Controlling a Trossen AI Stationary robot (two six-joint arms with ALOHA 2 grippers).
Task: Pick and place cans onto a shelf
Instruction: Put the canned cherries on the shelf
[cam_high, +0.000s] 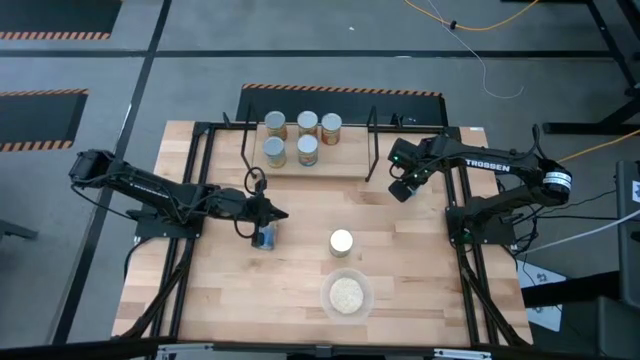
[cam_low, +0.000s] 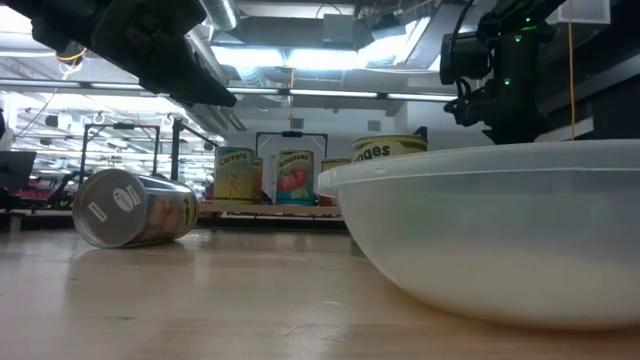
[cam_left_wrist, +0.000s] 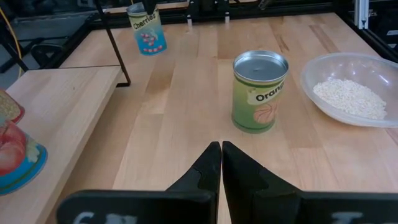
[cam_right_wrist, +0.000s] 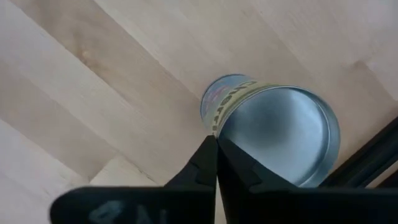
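Observation:
Several cans (cam_high: 305, 135) stand on the wooden shelf (cam_high: 350, 162). A blue can (cam_high: 265, 237) lies on its side on the table; it also shows in the low view (cam_low: 135, 208). My left gripper (cam_high: 283, 214) is shut and empty, just above it. An orange-labelled can (cam_left_wrist: 259, 92) stands upright mid-table. A cherries can (cam_right_wrist: 273, 134) stands by the shelf's right upright; it also shows in the left wrist view (cam_left_wrist: 147, 31). My right gripper (cam_right_wrist: 216, 142) is shut, pointing almost straight down at this can's top rim. My right gripper's shut fingertips (cam_right_wrist: 208, 149) stand at the near edge of the cherries can's top rim (cam_right_wrist: 225, 121), coming from almost straight above. I cannot tell whether they touch it. The can stands on the table.
A clear bowl of pale grains (cam_high: 326, 296) sits near the table's front edge, close to the orange-labelled can (cam_high: 341, 242). The shelf's black uprights (cam_high: 372, 140) stand beside the right gripper. Black frame rails (cam_high: 190, 200) run along both table sides.

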